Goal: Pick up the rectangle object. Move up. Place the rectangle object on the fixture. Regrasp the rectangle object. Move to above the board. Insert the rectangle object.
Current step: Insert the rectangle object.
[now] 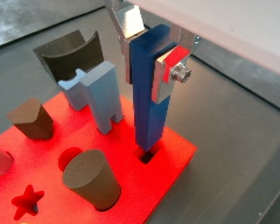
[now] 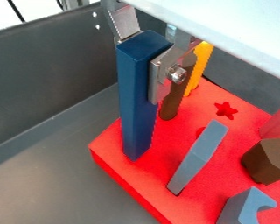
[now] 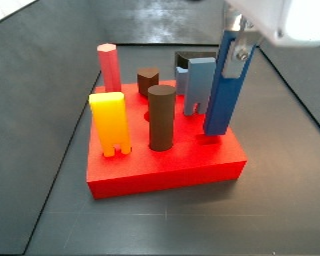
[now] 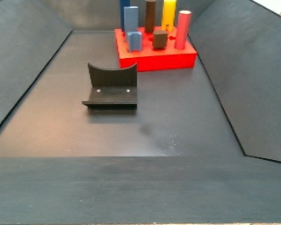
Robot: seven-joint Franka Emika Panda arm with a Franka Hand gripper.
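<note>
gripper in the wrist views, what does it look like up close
The gripper, above the red board's corner, has flat silver metal plates as fingers, one fastened with a round silver screw. In both wrist views a white housing sits above them. No markings show.

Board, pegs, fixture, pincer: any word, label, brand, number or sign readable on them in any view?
None: no readable text in any view.
The board, the rectangle object held upright in the pincer over the board's corner hole, and the fixture are all unmarked.
The star on the board is a cut-out, not a sign.
</note>
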